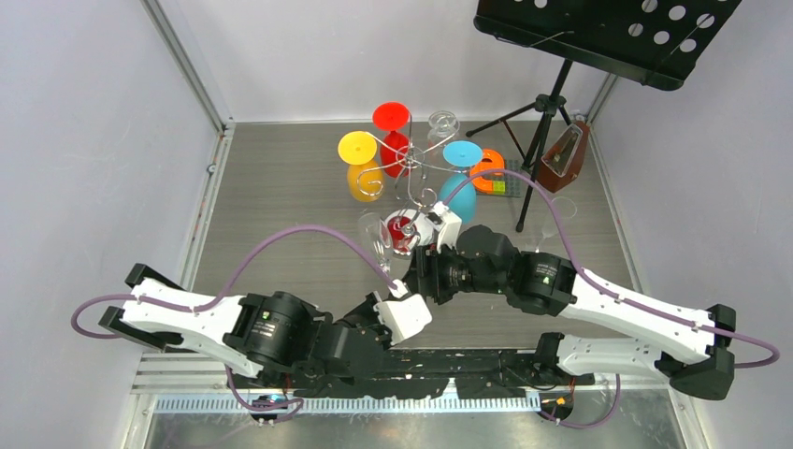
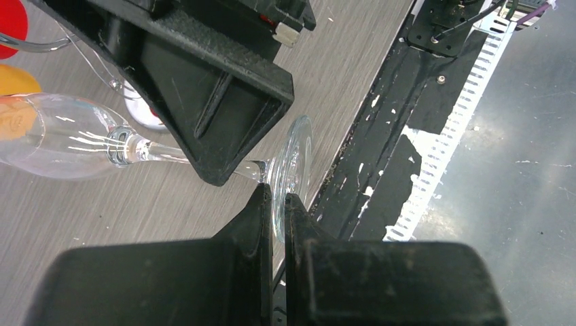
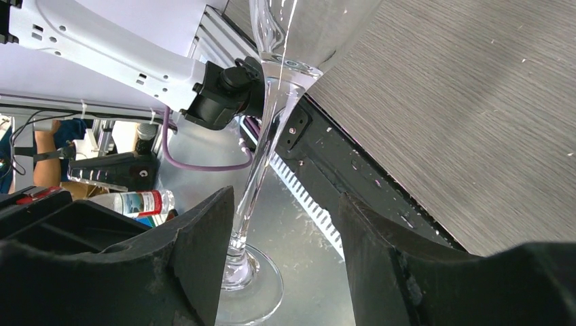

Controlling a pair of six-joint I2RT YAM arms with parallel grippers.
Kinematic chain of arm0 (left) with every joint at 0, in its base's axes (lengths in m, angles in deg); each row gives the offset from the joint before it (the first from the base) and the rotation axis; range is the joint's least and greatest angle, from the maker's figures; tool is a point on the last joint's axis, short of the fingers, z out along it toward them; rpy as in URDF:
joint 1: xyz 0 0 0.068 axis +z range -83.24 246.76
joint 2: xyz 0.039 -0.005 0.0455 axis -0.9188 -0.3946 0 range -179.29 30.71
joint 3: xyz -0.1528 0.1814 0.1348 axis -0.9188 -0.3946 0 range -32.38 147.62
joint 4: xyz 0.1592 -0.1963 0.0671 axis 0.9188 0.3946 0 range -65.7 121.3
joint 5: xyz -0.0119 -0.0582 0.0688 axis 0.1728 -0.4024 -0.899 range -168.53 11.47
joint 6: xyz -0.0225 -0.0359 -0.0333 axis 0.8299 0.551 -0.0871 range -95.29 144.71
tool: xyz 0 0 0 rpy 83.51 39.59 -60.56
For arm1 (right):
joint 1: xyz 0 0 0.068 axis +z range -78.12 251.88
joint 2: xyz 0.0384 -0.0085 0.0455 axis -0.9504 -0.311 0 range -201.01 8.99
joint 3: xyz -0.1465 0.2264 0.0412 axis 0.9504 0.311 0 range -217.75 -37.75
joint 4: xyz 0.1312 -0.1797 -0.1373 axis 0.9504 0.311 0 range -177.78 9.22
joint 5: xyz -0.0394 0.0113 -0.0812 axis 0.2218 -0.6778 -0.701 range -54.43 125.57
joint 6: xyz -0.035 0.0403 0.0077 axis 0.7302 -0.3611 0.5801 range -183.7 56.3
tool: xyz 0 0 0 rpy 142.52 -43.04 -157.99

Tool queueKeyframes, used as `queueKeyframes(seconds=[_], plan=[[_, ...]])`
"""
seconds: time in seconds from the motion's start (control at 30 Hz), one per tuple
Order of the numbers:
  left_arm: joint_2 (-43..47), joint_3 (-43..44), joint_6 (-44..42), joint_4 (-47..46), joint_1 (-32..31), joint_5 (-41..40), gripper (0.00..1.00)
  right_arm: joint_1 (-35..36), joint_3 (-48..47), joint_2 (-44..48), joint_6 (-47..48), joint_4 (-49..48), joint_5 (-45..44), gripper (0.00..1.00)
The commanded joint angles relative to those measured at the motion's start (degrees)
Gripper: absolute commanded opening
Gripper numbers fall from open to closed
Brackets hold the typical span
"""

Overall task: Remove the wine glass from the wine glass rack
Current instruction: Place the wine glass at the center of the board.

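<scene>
Left pincer clamps the foot of the clear wine glass; right pincer stands released astride its stem. Grey wood-grain table, pale walls.

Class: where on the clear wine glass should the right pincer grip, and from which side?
Probably the stem of the clear wine glass, mid-length, square from the side: it is slim, straight, and sits inside the open right pincer. The bowl is wide and curved; the left pincer pinches the foot.
</scene>
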Motion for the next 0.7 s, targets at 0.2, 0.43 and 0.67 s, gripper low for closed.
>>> queueKeyframes(seconds=[0.2, 0.43, 0.67], plan=[[3.04, -1.15, -0.98, -4.71, -0.96, -5.98, 0.00, 1.37, -0.35, -2.73, -2.18, -6.63, 0.90, 0.64], [3.63, -2.25, -1.39, -5.82, -1.28, -7.55, 0.00, 1.85, -0.62, -4.14, -2.48, -7.81, 1.35, 0.53], [5.45, -3.99, -1.51, -8.07, -1.39, -7.60, 0.00, 1.91, -0.35, -4.55, -2.98, -9.25, 1.76, 0.31]])
